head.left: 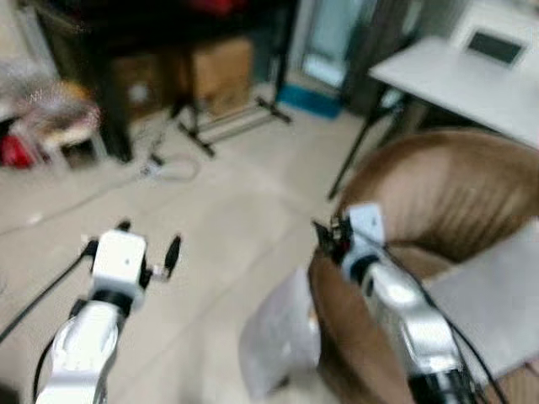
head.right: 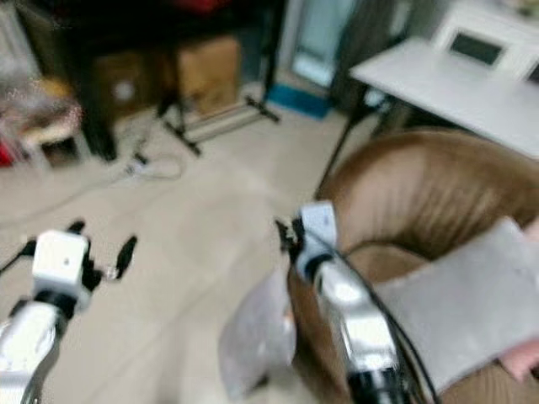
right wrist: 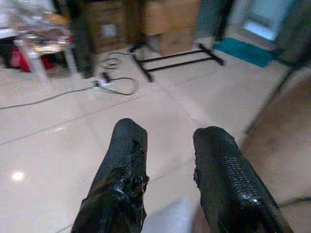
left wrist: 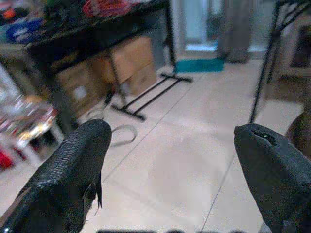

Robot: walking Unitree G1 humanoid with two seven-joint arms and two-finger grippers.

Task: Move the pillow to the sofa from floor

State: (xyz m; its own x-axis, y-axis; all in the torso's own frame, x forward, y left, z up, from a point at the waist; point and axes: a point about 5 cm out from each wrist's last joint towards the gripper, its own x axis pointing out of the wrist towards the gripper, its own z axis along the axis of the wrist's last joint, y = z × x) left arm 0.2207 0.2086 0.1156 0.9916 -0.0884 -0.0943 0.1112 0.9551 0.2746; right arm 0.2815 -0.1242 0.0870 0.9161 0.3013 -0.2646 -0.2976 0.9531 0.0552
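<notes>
A grey pillow (head.left: pixel 497 295) lies flat on the seat of the brown sofa (head.left: pixel 438 194) at my right. A second pale grey cushion-like thing (head.left: pixel 274 337) leans on the floor against the sofa's outer arm; it is blurred. My right gripper (head.left: pixel 327 236) hangs over that sofa arm, above the pale thing. Its fingers (right wrist: pixel 126 160) are a little apart with nothing between them. My left gripper (head.left: pixel 150 242) is held out over bare floor to the left. It is wide open and empty, as its fingertips (left wrist: pixel 82 155) show in the left wrist view.
A white table (head.left: pixel 455 80) on black legs stands behind the sofa. Cardboard boxes (head.left: pixel 221 71), a black floor stand (head.left: pixel 236 126) and a dark shelf line the back. Cables (head.left: pixel 168 168) trail on the tiles and a cluttered stool (head.left: pixel 59 126) stands at the left.
</notes>
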